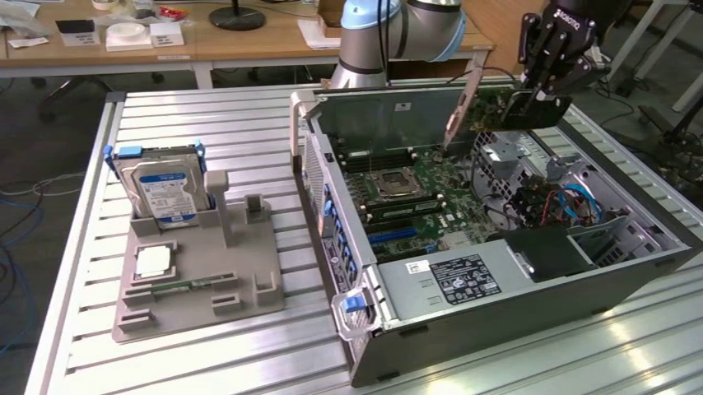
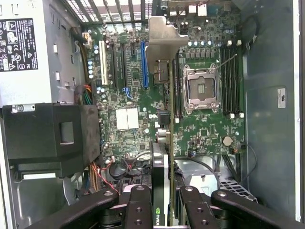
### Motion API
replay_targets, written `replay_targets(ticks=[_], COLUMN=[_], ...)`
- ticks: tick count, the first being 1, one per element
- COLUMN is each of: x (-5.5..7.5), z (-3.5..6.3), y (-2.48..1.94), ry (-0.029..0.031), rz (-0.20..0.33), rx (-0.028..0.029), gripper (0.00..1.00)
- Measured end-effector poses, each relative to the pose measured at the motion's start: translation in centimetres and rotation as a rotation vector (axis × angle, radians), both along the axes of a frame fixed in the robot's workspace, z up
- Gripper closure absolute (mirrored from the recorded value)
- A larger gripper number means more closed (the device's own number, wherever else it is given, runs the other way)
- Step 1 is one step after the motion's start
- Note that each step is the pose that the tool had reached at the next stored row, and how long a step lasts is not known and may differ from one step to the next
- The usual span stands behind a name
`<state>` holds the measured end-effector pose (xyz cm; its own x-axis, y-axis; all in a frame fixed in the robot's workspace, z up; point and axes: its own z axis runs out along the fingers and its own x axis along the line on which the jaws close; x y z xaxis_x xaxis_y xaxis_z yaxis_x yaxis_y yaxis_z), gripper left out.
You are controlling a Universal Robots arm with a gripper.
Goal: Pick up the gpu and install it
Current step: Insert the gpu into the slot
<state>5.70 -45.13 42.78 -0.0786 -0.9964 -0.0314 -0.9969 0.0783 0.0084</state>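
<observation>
Looking at the exterior view first, the end effector (image 1: 546, 92) is hanging over the far corner of the open computer case (image 1: 549, 321). The case is lying on its side on the table (image 1: 197, 115). The end effector is holding the gpu (image 1: 496, 111) tight. The card is hanging just under it, up in the air above the motherboard (image 1: 423, 206), and it is not touching the board. It is standing on its thin edge, with one flat face turning toward this camera. The hard drive (image 1: 165, 193) is sitting in the grey tray (image 1: 193, 309), well apart, at the exterior view's left.

Looking at the wrist view next, the fingers (image 2: 138, 210) are pinching the gpu (image 2: 162, 167) from both sides, with nothing but the thin card between them. The card is showing edge-on, like a thin line. Its long side is running straight away from the end effector (image 2: 164, 202), the same way the blue slot (image 2: 144, 64) is running on the motherboard (image 2: 205, 129). The silvery bracket (image 2: 164, 38) is sitting at the far end, pointing toward the vented wall (image 2: 119, 9) of the case. The blue slot is lying just beside the bracket, on the side away from the processor socket (image 2: 200, 86). I am guessing the card is turned the right way but is sitting a little to one side of that slot. That is hard to judge, because the card is floating higher than the board.
</observation>
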Motion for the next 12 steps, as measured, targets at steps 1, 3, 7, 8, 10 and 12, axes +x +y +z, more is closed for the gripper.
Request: replay_targets(ticks=[1, 3, 7, 8, 10, 12], x=[-0.05, -0.2, -0.54, -0.63, -0.77, -0.77], z=[-0.05, -0.18, -0.54, -0.64, -0.8, -0.81], y=[0.0, 0.0, 0.0, 0.0, 0.0, 0.0], ry=[-0.0008, -0.0041, -0.0205, -0.0246, -0.031, -0.0313], rz=[0.0, 0.001, 0.004, 0.005, 0.007, 0.008], rx=[0.0, 0.0001, 0.0001, 0.0001, 0.0001, -0.0001], gripper=[0.73, 0.73, 0.73, 0.73, 0.73, 0.73])
